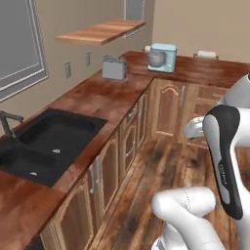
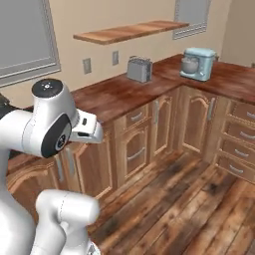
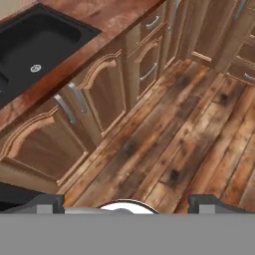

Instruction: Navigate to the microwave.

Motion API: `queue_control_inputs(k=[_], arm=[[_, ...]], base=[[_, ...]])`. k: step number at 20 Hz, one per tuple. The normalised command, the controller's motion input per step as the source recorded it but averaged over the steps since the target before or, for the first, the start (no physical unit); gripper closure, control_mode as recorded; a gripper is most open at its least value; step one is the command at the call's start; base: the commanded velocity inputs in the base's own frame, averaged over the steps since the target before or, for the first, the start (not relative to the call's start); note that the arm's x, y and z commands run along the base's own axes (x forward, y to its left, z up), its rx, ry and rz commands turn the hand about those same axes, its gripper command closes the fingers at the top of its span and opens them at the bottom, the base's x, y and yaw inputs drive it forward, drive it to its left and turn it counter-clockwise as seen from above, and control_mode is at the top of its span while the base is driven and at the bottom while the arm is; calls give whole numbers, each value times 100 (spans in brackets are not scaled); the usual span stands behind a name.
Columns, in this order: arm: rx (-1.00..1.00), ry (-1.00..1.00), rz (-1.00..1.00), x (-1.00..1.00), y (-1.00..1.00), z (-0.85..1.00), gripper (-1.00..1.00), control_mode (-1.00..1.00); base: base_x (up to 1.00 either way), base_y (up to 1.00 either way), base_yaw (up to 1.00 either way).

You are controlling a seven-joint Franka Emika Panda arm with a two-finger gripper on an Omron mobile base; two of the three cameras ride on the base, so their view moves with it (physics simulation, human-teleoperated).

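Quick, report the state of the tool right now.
Tool: open, holding nothing; its two dark tips stand wide apart over the wooden floor.

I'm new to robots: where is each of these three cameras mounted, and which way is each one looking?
Left base view: behind the arm's left, looking down at the sink counter; white arm at right.
Right base view: behind its right, facing the toaster and mixer; arm at left.
Hand view: on the hand, looking at floor and cabinets past the gripper.
Both base views share the toaster, mixer and shelf.
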Motion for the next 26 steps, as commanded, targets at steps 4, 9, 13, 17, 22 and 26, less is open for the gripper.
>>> queue_control_inputs(k=[4, 9, 13, 17, 22, 26], arm=[[0, 0, 0, 0, 0, 0, -100, 100], [0, 0, 0, 0, 0, 0, -100, 100], [0, 0, 0, 0, 0, 0, -100, 100], [0, 0, 0, 0, 0, 0, -100, 100], [0, 0, 0, 0, 0, 0, -100, 100], [0, 0, 0, 0, 0, 0, -100, 100]], base=[[0, -59, -84], [0, -58, -85], [0, -40, -87], [0, -32, -89], [5, -15, -88], [31, 0, -83]])
